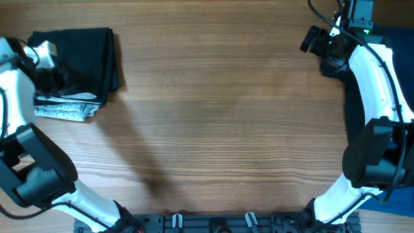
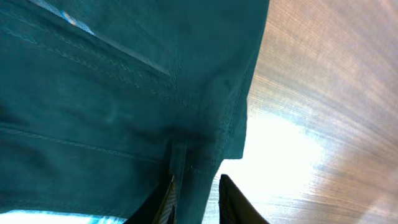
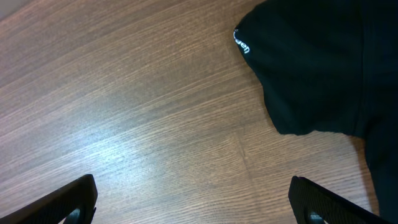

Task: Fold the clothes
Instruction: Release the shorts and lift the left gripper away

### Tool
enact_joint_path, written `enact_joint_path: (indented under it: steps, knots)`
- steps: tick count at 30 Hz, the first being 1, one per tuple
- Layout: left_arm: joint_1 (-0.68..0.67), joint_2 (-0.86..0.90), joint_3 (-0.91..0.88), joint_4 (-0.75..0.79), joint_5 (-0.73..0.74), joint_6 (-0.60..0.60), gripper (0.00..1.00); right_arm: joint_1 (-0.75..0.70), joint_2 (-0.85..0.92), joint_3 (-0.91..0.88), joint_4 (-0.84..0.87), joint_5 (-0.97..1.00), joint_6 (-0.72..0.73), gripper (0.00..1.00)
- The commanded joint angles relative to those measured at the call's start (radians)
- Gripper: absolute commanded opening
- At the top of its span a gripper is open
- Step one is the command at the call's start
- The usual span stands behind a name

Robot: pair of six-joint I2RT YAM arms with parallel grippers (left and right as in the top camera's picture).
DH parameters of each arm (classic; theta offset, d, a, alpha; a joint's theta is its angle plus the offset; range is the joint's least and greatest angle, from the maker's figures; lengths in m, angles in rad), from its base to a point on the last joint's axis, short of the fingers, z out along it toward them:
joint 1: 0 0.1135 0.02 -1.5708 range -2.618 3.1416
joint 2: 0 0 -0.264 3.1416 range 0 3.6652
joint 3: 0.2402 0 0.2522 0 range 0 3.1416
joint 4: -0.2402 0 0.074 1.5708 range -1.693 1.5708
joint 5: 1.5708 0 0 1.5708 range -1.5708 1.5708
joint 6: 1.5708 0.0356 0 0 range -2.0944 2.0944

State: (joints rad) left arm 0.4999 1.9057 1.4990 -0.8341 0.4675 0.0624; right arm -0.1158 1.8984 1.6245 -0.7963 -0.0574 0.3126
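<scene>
Across the overhead view stretches the wooden tabletop (image 1: 220, 116), bare through its middle. At its two sides stand the left arm (image 1: 18, 90) and the right arm (image 1: 378, 77), each reaching to a far corner. At the far-left corner lies a folded dark garment (image 1: 94, 55), stacked on a grey patterned cloth (image 1: 65, 110) whose edge shows below it. Near the far-right corner a second dark garment (image 3: 323, 68) lies flat, with small white lettering (image 3: 241, 42) at its edge.

The left end effector (image 2: 196, 196) hangs low over the folded garment, its fingers close together with a stitched hem running down between them; I cannot tell whether they pinch it. The right end effector (image 3: 193, 199) is spread wide and holds nothing, over bare wood just beside the second garment.
</scene>
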Motion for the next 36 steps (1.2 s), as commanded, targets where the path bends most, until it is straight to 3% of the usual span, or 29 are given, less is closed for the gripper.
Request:
enact_joint_path:
  steps: [1, 5, 6, 8, 10, 13, 17, 18, 19, 21, 23, 36]
  knots:
    - [-0.022, -0.005, -0.169, 0.15, 0.045, -0.03, 0.24, 0.0, 0.015, -0.01, 0.002, 0.017, 0.002, 1.0]
    - [-0.025, -0.005, -0.24, 0.23, 0.045, -0.076, 0.25, 0.0, 0.015, -0.01, 0.002, 0.017, 0.002, 0.99]
    - [-0.025, -0.005, -0.24, 0.246, 0.069, -0.121, 0.2, 0.0, 0.015, -0.01, 0.002, 0.017, 0.002, 0.99]
    - [-0.025, -0.008, -0.236, 0.264, 0.171, -0.153, 0.16, 0.0, 0.015, -0.01, 0.002, 0.017, 0.002, 1.0]
    - [-0.051, -0.022, -0.227, 0.308, 0.267, -0.271, 0.13, 0.0, 0.015, -0.01, 0.002, 0.017, 0.002, 1.0]
    - [-0.132, -0.091, -0.225, 0.374, 0.267, -0.37, 0.17, 0.0, 0.015, -0.01, 0.002, 0.017, 0.002, 1.0]
    - [-0.293, -0.152, -0.225, 0.462, 0.135, -0.521, 0.22, 0.0, 0.015, -0.01, 0.002, 0.017, 0.002, 0.99]
    - [-0.341, -0.151, -0.225, 0.48, 0.096, -0.524, 0.29, 0.0, 0.015, -0.01, 0.002, 0.017, 0.002, 0.99]
    - [-0.375, -0.151, -0.225, 0.484, 0.047, -0.524, 0.44, 0.0, 0.015, -0.01, 0.002, 0.017, 0.002, 1.0]
    - [-0.447, -0.151, -0.225, 0.491, -0.053, -0.523, 0.59, 0.0, 0.015, -0.01, 0.002, 0.017, 0.002, 0.99]
    - [-0.494, -0.151, -0.225, 0.494, -0.142, -0.523, 1.0, 0.0, 0.015, -0.01, 0.002, 0.017, 0.002, 0.99]
    - [-0.521, -0.151, -0.225, 0.479, -0.167, -0.523, 1.0, 0.0, 0.015, -0.01, 0.002, 0.017, 0.002, 0.99]
